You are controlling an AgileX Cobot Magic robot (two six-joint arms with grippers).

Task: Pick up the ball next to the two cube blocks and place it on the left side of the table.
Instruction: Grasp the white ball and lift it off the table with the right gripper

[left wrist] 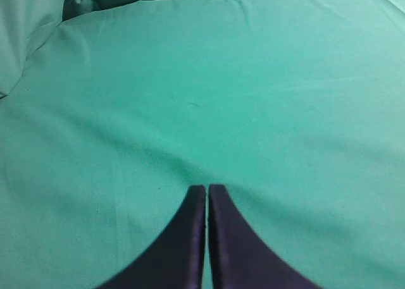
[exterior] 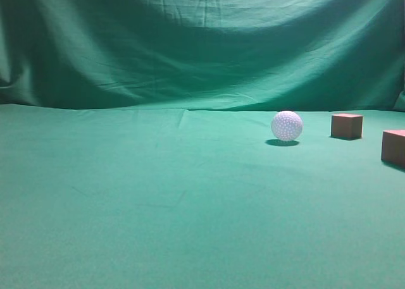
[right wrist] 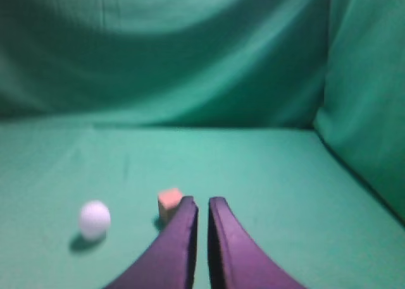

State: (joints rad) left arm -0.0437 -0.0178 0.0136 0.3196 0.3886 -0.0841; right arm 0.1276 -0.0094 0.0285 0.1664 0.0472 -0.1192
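Exterior view: the small white dimpled golf ball (exterior: 286, 125) rests on the flat green cloth counter (exterior: 158, 200), right of centre and towards the back, casting a small shadow beneath it. To its right, a little apart, stands one small reddish-brown wooden cube (exterior: 347, 126). A second cube of the same kind (exterior: 393, 147) sits farther right and nearer the camera, cut off by the frame edge. A draped, wrinkled green cloth backdrop (exterior: 202, 42) hangs behind the counter. Neither arm shows here.

Left wrist view: the left gripper (left wrist: 207, 191) hangs over bare green cloth, its two dark fingers (left wrist: 183, 238) pressed together with only a thin slit between them and nothing held. None of the task's things appear here.

Right wrist view: the right gripper (right wrist: 202, 203) has its two dark purple fingers (right wrist: 174, 251) nearly together, a narrow gap between them, holding nothing. Beyond the fingertips, the golf ball (right wrist: 94, 220) lies on the counter to the left, blurred. One cube (right wrist: 169, 202) sits just left of the left fingertip, partly behind it. The backdrop rises behind and on the right.
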